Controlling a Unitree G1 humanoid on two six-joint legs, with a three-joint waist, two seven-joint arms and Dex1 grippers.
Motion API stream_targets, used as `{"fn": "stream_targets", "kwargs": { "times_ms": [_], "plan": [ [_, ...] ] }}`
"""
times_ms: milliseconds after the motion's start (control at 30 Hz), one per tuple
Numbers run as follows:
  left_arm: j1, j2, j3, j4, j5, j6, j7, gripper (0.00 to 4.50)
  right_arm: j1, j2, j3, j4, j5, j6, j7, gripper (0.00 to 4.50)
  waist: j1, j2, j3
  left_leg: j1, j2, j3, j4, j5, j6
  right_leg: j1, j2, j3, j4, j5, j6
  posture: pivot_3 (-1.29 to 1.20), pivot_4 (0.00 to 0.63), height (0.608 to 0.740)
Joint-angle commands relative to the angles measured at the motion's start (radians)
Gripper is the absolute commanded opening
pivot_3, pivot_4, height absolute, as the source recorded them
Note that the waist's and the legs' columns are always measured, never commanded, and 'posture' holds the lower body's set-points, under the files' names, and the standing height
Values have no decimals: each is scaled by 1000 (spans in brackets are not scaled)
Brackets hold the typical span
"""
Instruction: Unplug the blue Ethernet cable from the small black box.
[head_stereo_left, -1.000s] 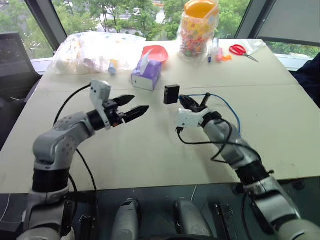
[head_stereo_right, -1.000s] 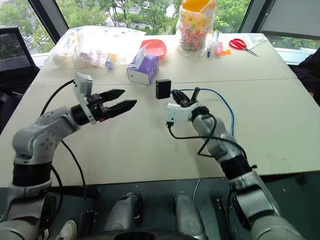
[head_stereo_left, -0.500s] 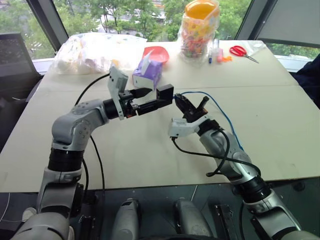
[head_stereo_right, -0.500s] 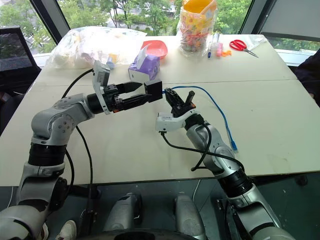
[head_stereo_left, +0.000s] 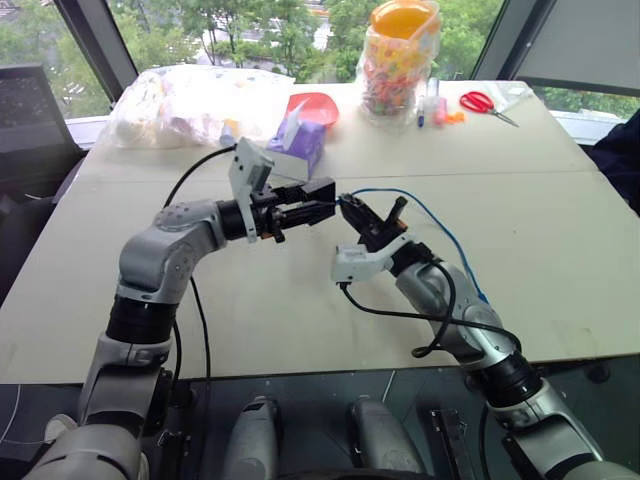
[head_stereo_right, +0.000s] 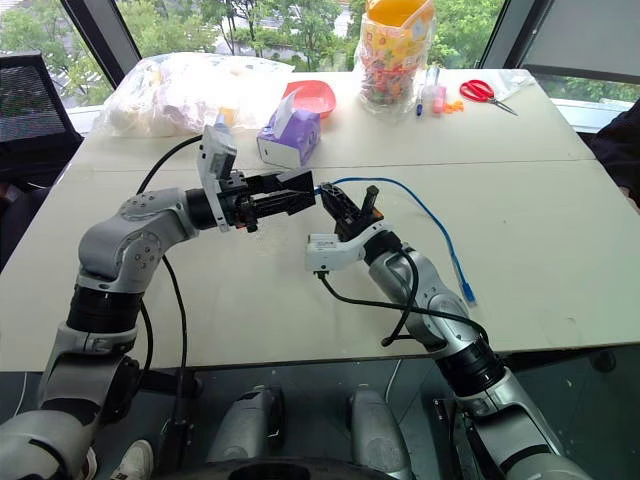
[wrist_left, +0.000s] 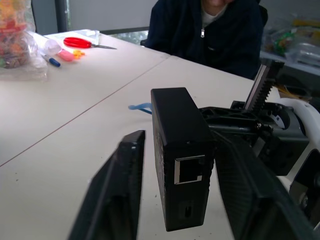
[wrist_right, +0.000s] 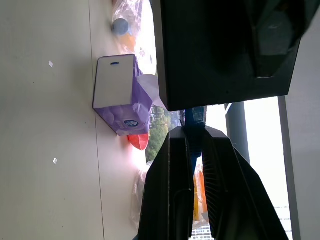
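**Box taken between my left fingers, plug still seated**

Since a second ago, my left gripper has swung in from the table's left side and narrowed from wide open around the small black box. One finger lies against its side; a slim gap shows at the other.
- Right gripper: pinched shut on the blue Ethernet cable just behind its plug, which is still in the box.
- Box: held above the table, at 9 o'clock of my right gripper.
- Cable: trails off towards 4 o'clock across the table.
- Pull axis, as I judge it: along the cable, right hand drawing away from the box.
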Motion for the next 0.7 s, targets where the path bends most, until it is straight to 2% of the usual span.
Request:
{"fn": "stream_targets", "kwargs": {
  "times_ms": [33,167,267,367,467,567,600,700],
  "plan": [
    [6,7,-7,-9,14,-22,-21,498,-22,0,-20,-51,2,-5,0,0,0,0,0,0,0,0,0,0,0,0,0,0,0,0,0,0,150,735],
    [11,17,-13,2,38,-17,-25,502,-36,-4,-32,-46,9,-4,6,0,0,0,0,0,0,0,0,0,0,0,0,0,0,0,0,0,150,735],
    [16,30,-2,5,35,-13,-39,503,-47,8,-63,-41,99,6,55,0,0,0,0,0,0,0,0,0,0,0,0,0,0,0,0,0,150,735],
    [11,46,7,18,25,1,-59,503,-49,45,-107,-47,258,59,156,1179,-1,0,0,0,0,0,0,0,0,0,0,0,0,0,0,0,150,735],
    [12,114,24,29,-9,18,-165,503,-75,67,-182,-87,579,235,452,2726,-3,-1,1,0,0,0,0,0,0,0,1,0,0,0,1,0,150,735],
    [8,172,33,53,-25,11,-258,503,-125,15,-230,-137,782,369,658,4278,-2,0,1,0,1,-1,0,0,0,0,1,-1,0,0,1,0,150,735],
    [6,190,37,60,-31,6,-290,503,-139,-4,-246,-165,868,428,732,4469,-1,0,1,0,1,-1,0,0,0,0,1,-1,0,0,0,0,150,735],
    [-2,232,50,73,-54,-3,-378,503,-175,-67,-282,-235,1100,626,909,4469,2,0,1,0,1,-1,-1,0,0,0,0,-2,0,0,0,0,150,735]
  ]
}}
